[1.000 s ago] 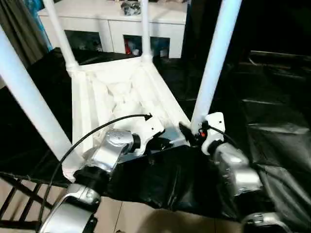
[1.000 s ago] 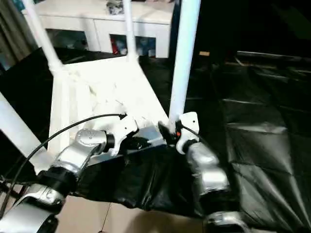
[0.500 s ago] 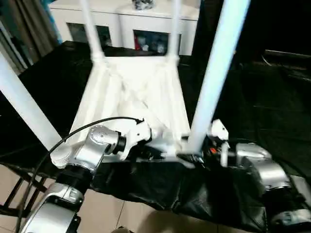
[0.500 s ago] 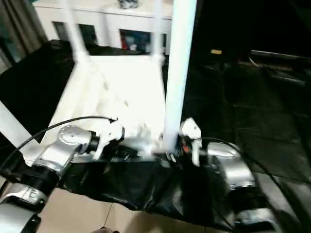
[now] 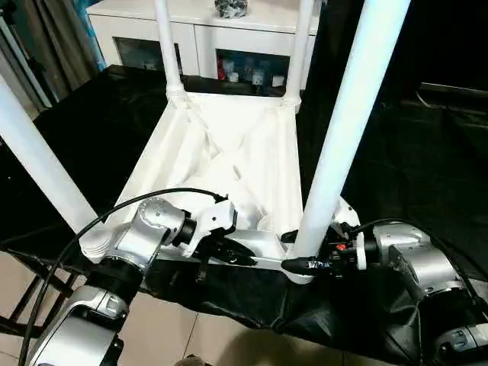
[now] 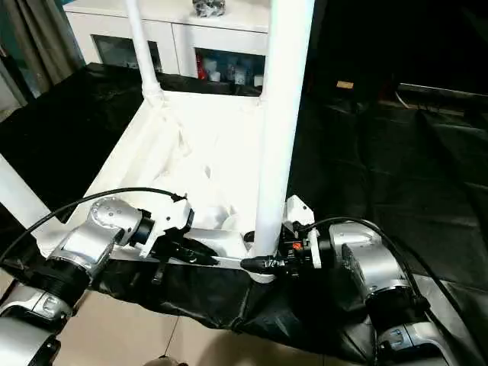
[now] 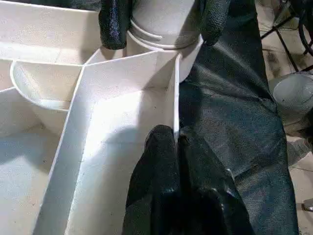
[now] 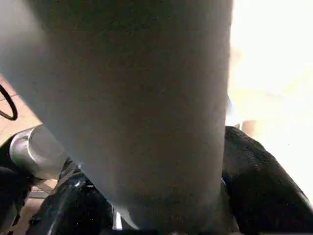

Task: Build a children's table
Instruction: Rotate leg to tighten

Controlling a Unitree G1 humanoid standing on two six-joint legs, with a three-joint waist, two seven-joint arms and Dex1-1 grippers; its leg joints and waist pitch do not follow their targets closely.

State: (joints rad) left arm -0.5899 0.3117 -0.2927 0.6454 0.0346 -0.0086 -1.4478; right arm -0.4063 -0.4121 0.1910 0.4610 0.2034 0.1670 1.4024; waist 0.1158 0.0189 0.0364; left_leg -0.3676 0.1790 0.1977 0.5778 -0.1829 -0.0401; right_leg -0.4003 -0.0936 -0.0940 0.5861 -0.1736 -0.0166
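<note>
The children's table lies upside down on a black cover, its white ribbed tabletop (image 5: 229,152) facing up. All four white legs stand in the corner sockets: near right (image 5: 347,130), near left (image 5: 38,168) and two far ones (image 5: 169,46) (image 5: 301,46). My left gripper (image 7: 176,144) is shut on the thin near rim wall of the tabletop, close to the near right socket. My right gripper (image 5: 293,252) reaches in from the right, and its fingers (image 7: 115,24) press on either side of the near right leg's base.
A white glass-doored cabinet (image 5: 221,23) stands behind the table. The black cover (image 5: 412,152) spreads wide to the right. The near edge drops to a tiled floor (image 5: 168,335), with dark stand legs (image 5: 30,305) at the lower left.
The camera has shifted. My right gripper has swung from beside the near right leg to lie sideways with its fingers closing around the leg's base. The left gripper keeps its hold on the rim.
</note>
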